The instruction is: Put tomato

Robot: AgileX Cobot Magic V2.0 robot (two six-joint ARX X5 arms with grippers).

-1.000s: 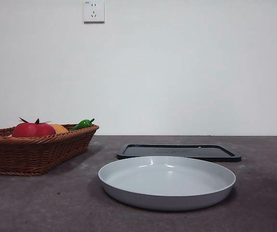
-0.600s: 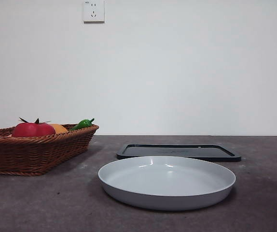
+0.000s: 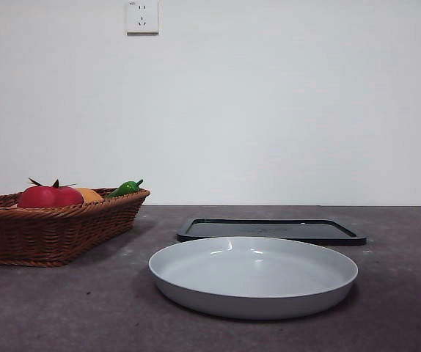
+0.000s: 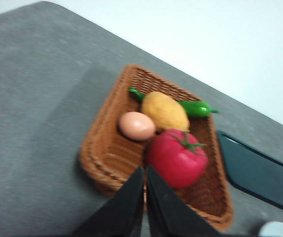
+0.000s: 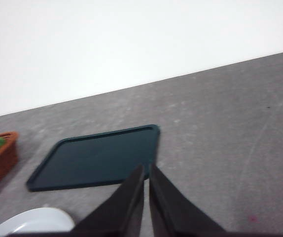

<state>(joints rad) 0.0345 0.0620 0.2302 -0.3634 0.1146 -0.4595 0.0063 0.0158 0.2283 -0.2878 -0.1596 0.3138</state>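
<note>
The tomato [image 4: 177, 159] lies in the wicker basket [image 4: 107, 148], at about five o'clock from the pale egg [image 4: 137, 126] (touching the yellow fruit [image 4: 165, 111], it seems). The left pincer [image 4: 145, 185] hangs above the basket's near rim, jaws pressed together, empty, probably lining up. The right pincer [image 5: 145, 183], likewise closed and empty, rises over the table near the dark tray [image 5: 97, 158].

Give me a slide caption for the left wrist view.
Left gripper, jaws shut, above a brown wicker basket holding a glossy red tomato.
</note>
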